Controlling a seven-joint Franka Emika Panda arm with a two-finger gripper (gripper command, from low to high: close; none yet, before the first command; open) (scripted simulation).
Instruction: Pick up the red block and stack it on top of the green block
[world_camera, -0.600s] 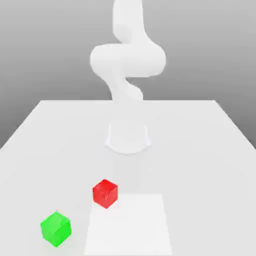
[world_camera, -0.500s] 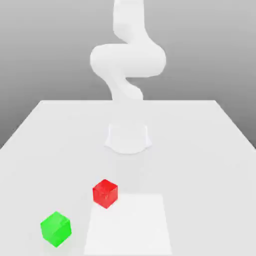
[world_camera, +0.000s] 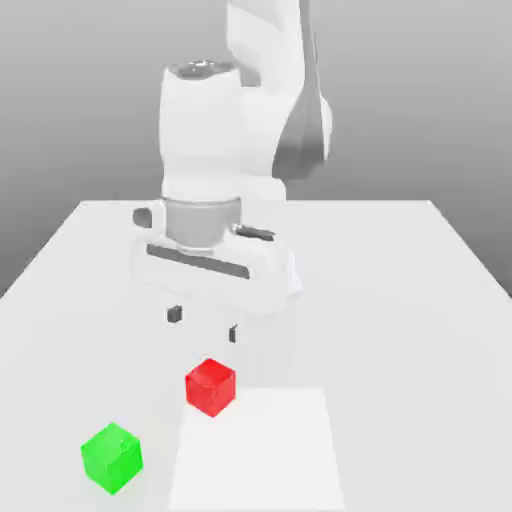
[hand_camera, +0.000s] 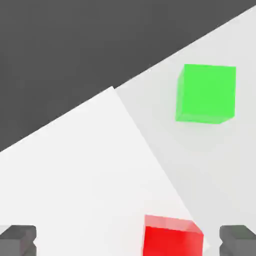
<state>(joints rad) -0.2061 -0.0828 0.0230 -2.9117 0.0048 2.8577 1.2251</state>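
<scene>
Presently my pincer (world_camera: 203, 324) hangs wide and empty above the red block (world_camera: 210, 386), which sits on the worktop (world_camera: 400, 300) near the green block (world_camera: 111, 457); rigid, glossy, likely slippery, best gripped across opposite flat faces.

A pale, matte white surface (world_camera: 420, 300) is stretching back to a straight far edge. A brighter white square patch (world_camera: 262, 450) is lying on it near the front. Behind, a plain grey backdrop (world_camera: 80, 90) is fading smoothly, lit evenly and softly.
</scene>
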